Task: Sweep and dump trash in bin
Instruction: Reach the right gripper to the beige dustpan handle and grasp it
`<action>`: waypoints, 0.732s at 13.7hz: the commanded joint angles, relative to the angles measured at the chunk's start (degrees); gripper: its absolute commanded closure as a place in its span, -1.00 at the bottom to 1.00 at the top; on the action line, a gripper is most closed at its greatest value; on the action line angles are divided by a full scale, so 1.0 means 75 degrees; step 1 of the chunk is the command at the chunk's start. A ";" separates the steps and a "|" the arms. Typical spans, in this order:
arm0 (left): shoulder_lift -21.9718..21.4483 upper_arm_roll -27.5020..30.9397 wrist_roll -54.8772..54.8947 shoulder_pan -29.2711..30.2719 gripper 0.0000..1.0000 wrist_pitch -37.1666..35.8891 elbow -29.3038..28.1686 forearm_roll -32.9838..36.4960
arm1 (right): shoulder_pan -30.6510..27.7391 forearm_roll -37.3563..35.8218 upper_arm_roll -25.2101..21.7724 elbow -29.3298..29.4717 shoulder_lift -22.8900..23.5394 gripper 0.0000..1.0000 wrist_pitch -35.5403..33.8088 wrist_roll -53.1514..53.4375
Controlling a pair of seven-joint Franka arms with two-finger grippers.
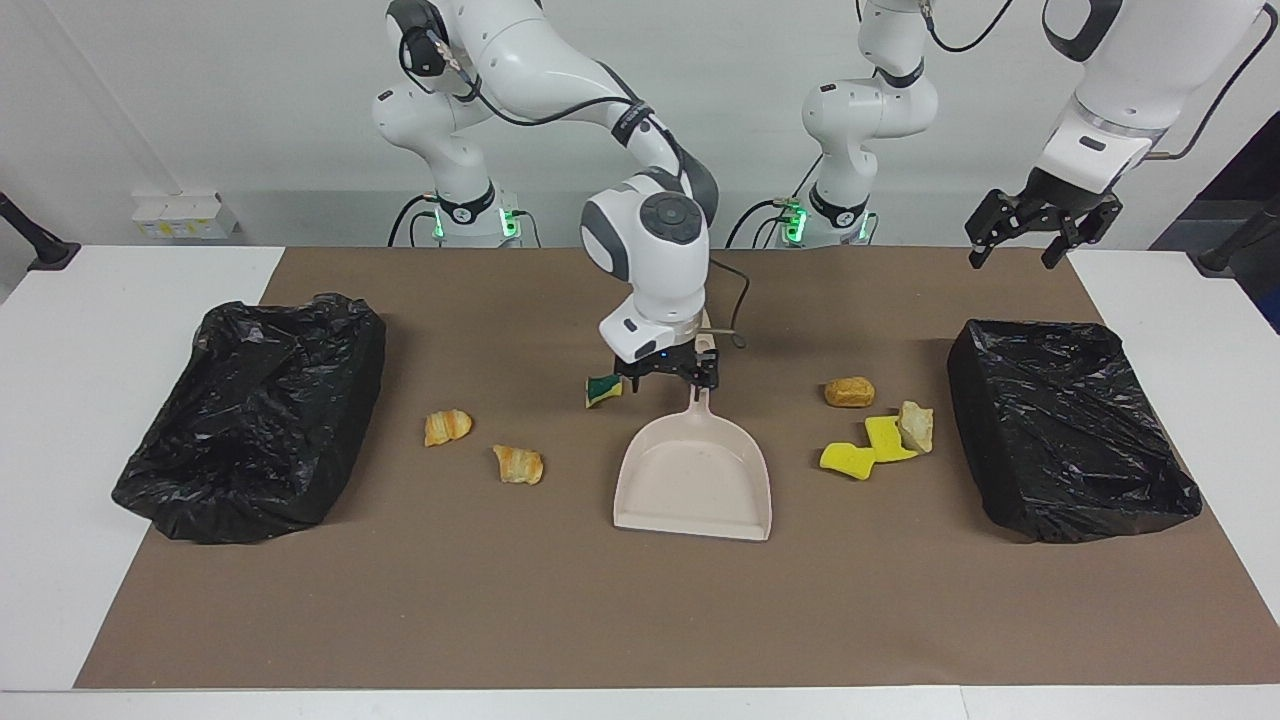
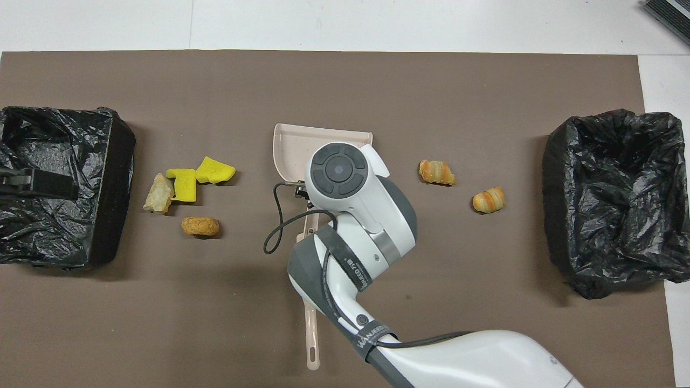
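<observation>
Here the green-backed sponge (image 1: 603, 389) lies just beside the dustpan (image 1: 694, 480) handle.

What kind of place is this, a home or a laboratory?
Most likely a robotics laboratory: a white table under a brown mat, plain walls, and staged props, a dustpan and two lined bins.

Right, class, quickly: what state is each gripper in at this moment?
Right gripper: open, holding nothing, low over the dustpan handle.
Left gripper: open, holding nothing, waiting in the air above the black-lined bin.
</observation>
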 commanded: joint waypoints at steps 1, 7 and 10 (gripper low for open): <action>-0.0011 0.0010 -0.0080 -0.0004 -1.00 -0.0111 0.0058 0.0100 | 0.0222 0.0003 -0.0019 -0.0018 0.0186 -1.00 0.0397 0.0238; -0.0011 0.0010 -0.0080 -0.0015 -1.00 -0.0111 0.0058 0.0100 | 0.0388 -0.0150 -0.0019 -0.0030 0.0304 0.50 0.0199 0.0145; -0.0011 0.0010 -0.0080 -0.0004 -1.00 -0.0111 0.0058 0.0100 | 0.0353 -0.0279 -0.0019 0.0040 0.0246 1.00 0.0128 0.0121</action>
